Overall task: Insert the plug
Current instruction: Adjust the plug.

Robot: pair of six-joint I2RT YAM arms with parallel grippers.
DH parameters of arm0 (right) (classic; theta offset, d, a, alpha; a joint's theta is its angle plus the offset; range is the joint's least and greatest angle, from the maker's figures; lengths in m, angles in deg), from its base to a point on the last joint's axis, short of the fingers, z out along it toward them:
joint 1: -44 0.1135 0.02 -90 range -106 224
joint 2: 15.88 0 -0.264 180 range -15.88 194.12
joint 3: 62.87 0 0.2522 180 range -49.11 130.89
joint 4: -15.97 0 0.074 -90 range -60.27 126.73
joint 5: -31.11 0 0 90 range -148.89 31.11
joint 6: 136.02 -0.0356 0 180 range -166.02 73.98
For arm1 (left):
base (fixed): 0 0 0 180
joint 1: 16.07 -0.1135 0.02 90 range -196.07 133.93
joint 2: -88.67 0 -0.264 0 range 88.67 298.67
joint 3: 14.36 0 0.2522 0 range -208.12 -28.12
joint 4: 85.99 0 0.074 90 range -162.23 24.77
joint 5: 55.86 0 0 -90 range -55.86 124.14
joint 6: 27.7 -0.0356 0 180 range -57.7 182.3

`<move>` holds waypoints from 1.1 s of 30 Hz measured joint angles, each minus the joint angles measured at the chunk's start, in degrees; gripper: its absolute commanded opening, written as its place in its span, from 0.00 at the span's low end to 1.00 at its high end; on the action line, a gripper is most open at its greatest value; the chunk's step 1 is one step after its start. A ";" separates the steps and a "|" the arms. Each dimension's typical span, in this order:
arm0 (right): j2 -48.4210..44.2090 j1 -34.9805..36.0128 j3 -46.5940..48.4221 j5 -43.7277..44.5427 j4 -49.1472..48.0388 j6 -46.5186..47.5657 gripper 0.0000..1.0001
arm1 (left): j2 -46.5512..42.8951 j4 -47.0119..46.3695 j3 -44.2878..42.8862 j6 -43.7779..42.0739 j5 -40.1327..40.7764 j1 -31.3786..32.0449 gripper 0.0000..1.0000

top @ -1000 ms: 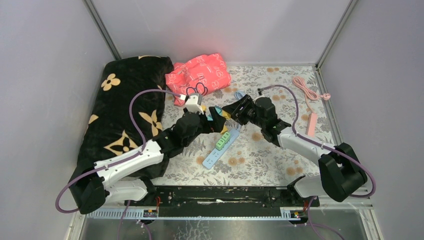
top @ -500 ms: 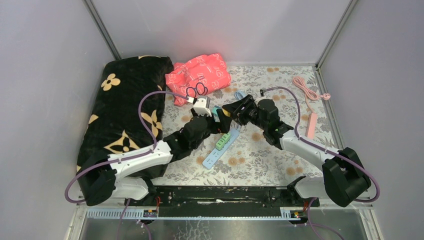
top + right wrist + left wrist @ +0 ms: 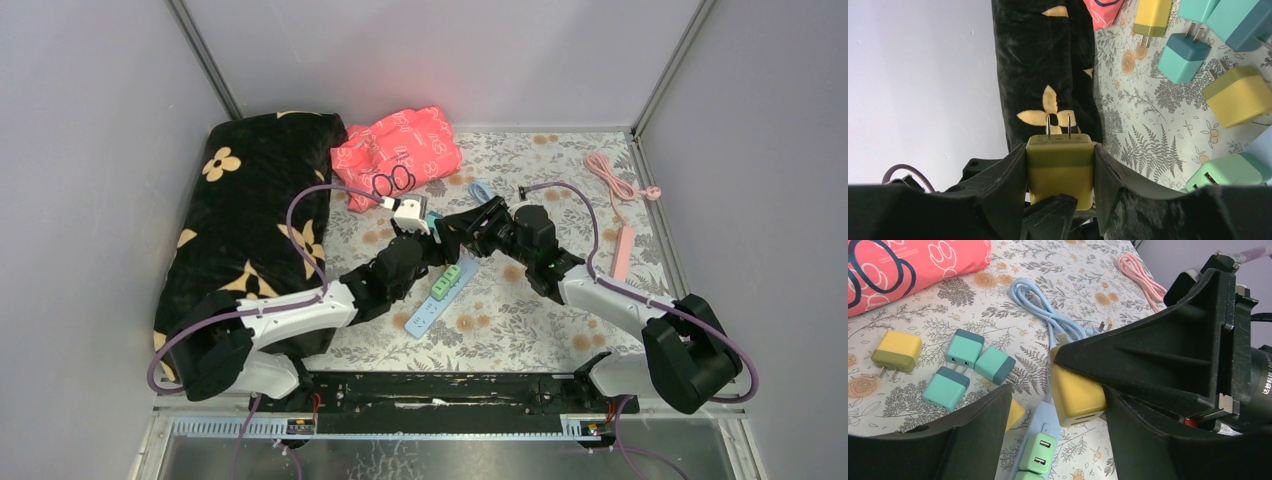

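My right gripper [image 3: 1060,152] is shut on a yellow plug [image 3: 1060,172], its two prongs pointing away from the wrist. In the left wrist view this yellow plug [image 3: 1075,395] hangs just above the end of the light blue power strip [image 3: 1045,422], which has green plugs [image 3: 1038,452] seated in it. My left gripper [image 3: 1058,400] is open, one finger on each side of the plug and strip end. From above, the left gripper [image 3: 437,240] and right gripper [image 3: 458,226] meet over the strip [image 3: 432,305].
Loose teal plugs [image 3: 964,347] and a yellow plug [image 3: 896,352] lie on the floral mat beside a blue cable [image 3: 1048,315]. A black flowered blanket [image 3: 250,220], pink bag [image 3: 400,145], pink cable [image 3: 620,185] and pink strip [image 3: 624,248] lie around.
My left arm has swung right and forward, bringing its open gripper up to the right gripper. The right gripper has shifted slightly left, still holding the yellow plug.
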 measured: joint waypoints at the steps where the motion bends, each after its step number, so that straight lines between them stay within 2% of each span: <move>1: 0.00 0.07 -0.02 0.00 -0.11 -0.15 0.37 | 0.22 -0.37 0.02 -0.04 0.11 0.11 0.68; 8: -0.15 0.42 -0.42 0.07 -0.98 -0.98 0.37 | 1.05 -3.23 0.44 -1.09 0.35 1.14 0.27; 11: -0.35 0.44 -0.79 0.22 -0.87 -1.11 0.40 | 0.96 -3.69 0.98 -1.81 0.44 1.20 0.16; 17: -1.31 0.98 -1.20 0.15 -0.90 -0.98 0.50 | -1.38 -3.41 2.40 -2.21 -0.33 1.38 0.09; 23: -3.23 1.60 -1.16 -0.81 -0.35 1.62 0.63 | -5.49 -1.51 3.69 -2.75 -1.88 1.62 0.08; 33: -6.75 1.11 1.40 -0.13 9.25 13.20 0.79 | -11.06 11.87 3.41 -4.20 -5.70 0.87 0.08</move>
